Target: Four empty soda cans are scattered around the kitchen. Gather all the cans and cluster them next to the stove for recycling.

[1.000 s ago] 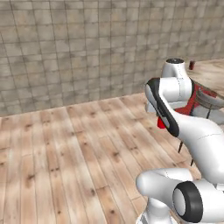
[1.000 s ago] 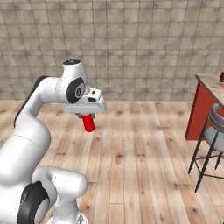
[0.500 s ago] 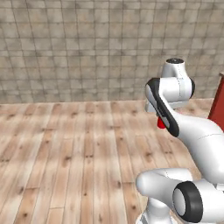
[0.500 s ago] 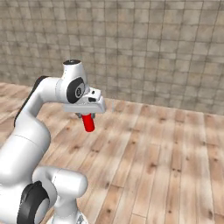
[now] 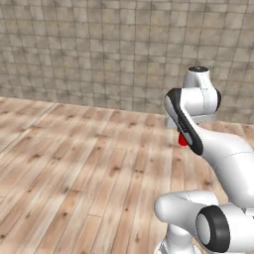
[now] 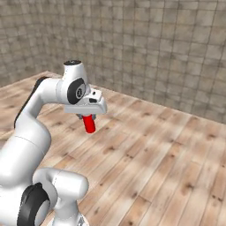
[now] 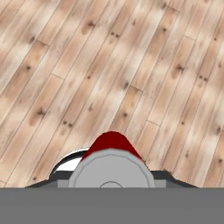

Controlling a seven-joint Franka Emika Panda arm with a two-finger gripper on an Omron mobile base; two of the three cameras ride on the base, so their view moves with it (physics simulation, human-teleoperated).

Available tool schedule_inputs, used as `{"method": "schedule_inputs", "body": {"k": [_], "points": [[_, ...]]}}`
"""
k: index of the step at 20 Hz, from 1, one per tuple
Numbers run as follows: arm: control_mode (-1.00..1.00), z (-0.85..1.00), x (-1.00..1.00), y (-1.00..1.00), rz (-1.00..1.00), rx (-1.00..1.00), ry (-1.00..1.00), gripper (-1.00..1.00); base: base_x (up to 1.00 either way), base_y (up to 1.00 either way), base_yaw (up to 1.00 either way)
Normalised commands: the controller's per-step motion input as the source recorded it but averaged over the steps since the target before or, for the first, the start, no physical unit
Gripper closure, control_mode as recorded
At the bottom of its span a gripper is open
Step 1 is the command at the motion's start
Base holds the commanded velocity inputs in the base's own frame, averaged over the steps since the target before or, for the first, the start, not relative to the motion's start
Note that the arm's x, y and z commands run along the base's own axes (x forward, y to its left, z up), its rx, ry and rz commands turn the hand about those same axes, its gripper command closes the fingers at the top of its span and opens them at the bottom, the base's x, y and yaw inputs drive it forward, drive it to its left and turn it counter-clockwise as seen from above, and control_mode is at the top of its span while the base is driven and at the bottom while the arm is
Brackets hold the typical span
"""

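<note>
The gripper was closed on a red soda can, holding it by its upper part so that the can hung below the hand, upright and well above the wood plank floor. In the right base view the can's red body stuck out beneath the white hand, its top end tucked up between the fingers (which were themselves mostly hidden by the hand's housing).

In the left base view only a small patch of the red can showed, peeking out from behind the arm's dark-edged link, with the floor stretching away to the left and a tan tiled wall behind it.

The hand view looked straight down the can: its silver top sat at the bottom of the picture as a grey disc, with the red body foreshortened beyond it and the plank floor far below. A dark finger pressed against the can's right side; the left finger was harder to make out beside a pale curved edge.

The same tiled wall closed off the floor at the back of the right base view.
</note>
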Motion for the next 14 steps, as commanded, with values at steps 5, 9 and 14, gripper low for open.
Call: {"method": "schedule_inputs", "body": {"k": [5, 9, 14], "points": [[1.00, 0.00, 0.00, 0.00, 0.00, 0.00, 0.00, 1.00, 0.26, 0.00, 0.46], [1.00, 0.00, 0.00, 0.00, 0.00, 0.00, 0.00, 1.00, 0.65, 0.00, 0.36], [1.00, 0.00, 0.00, 0.00, 0.00, 0.00, 0.00, 1.00, 0.78, 0.00, 0.33]]}}
